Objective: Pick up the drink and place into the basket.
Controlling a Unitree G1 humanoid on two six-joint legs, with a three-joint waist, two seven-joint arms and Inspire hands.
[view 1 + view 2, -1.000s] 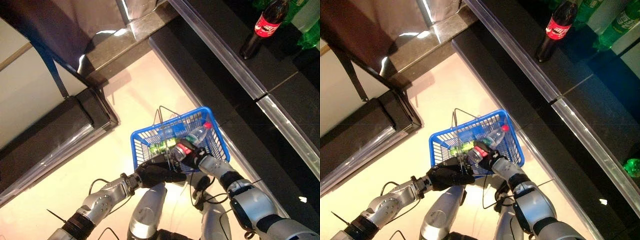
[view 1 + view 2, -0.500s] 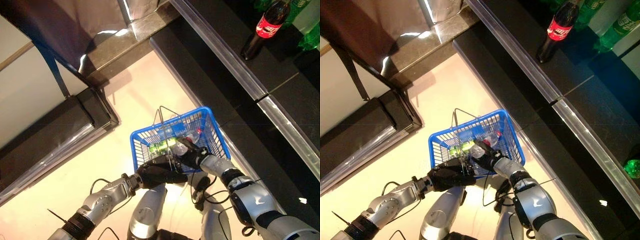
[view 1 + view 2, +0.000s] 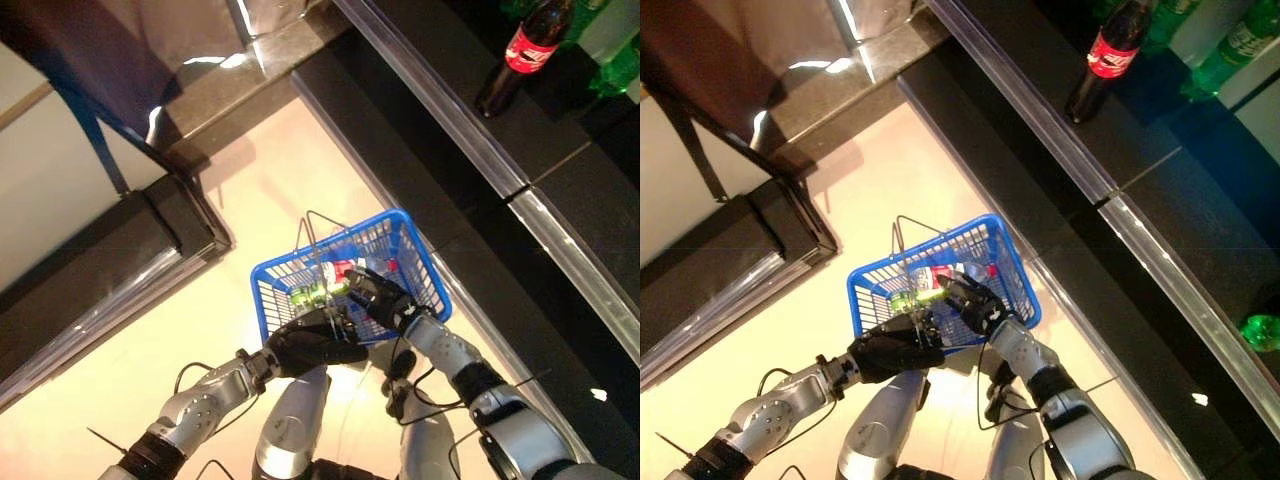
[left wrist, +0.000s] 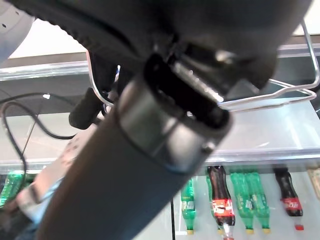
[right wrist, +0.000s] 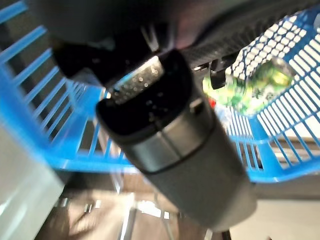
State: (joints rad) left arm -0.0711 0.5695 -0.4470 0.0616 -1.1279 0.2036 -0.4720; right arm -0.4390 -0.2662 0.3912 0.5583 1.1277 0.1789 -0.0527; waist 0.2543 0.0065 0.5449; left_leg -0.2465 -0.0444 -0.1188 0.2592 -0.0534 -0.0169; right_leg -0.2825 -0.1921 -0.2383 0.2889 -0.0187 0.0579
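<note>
A blue wire-mesh basket (image 3: 430,285) hangs above a pale floor (image 3: 250,210), beside the dark front of a long shelf unit (image 3: 480,170) edged with a clear rail. The left hand (image 3: 310,345) sits at the basket's near rim, its dark fingers curled round the thin metal handle (image 4: 280,92); the left wrist view shows that wire loop running under the hand's bulk. The right hand (image 3: 975,305) reaches over the near rim into the basket, its fingers spread and relaxed over the contents, with nothing visibly gripped; its own wrist view shows the hand's bulk against the blue mesh and green-patterned drinks beyond it, so the exact finger pose there is hard to read. The drink, a clear bottle with a red label (image 3: 343,268), lies on its side inside the basket just past the right hand's fingertips. Green drink cans lie next to it on the basket floor, nearer the left hand. On the shelf unit's dark surface, well apart from the basket, stands a cola bottle (image 3: 515,55) with a red label, upright, and green bottles (image 3: 1230,55) stand just beyond it. The left wrist view also shows a row of green and cola bottles (image 4: 235,200) on an open shelf.
</note>
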